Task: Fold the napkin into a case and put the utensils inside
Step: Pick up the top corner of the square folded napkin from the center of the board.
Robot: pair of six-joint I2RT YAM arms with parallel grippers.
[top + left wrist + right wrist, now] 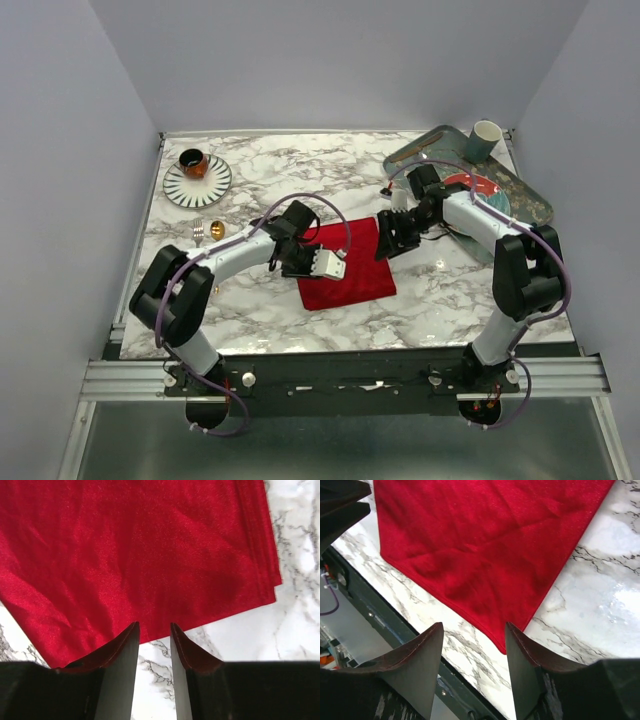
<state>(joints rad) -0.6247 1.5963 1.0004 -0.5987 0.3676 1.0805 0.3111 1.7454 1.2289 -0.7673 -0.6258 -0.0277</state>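
Observation:
The red napkin (350,268) lies folded flat on the marble table, a little askew. My left gripper (305,267) hovers at its left edge. In the left wrist view the left gripper (153,628) has a narrow gap between its fingers, with bare marble showing and the napkin (140,555) just past the tips. My right gripper (387,243) is at the napkin's right corner. The right gripper (472,630) stands wider open, the napkin (485,545) corner beside its right finger, nothing held. The silver fork (198,232) and gold spoon (217,230) lie at the left, partly hidden by the left arm.
A striped plate (212,188) with a brown cup (193,162) sits at the back left. At the back right a tray (530,200) holds a pale cup (485,140) and a red patterned plate (478,185). The table's near edge and dark frame (365,610) are close by.

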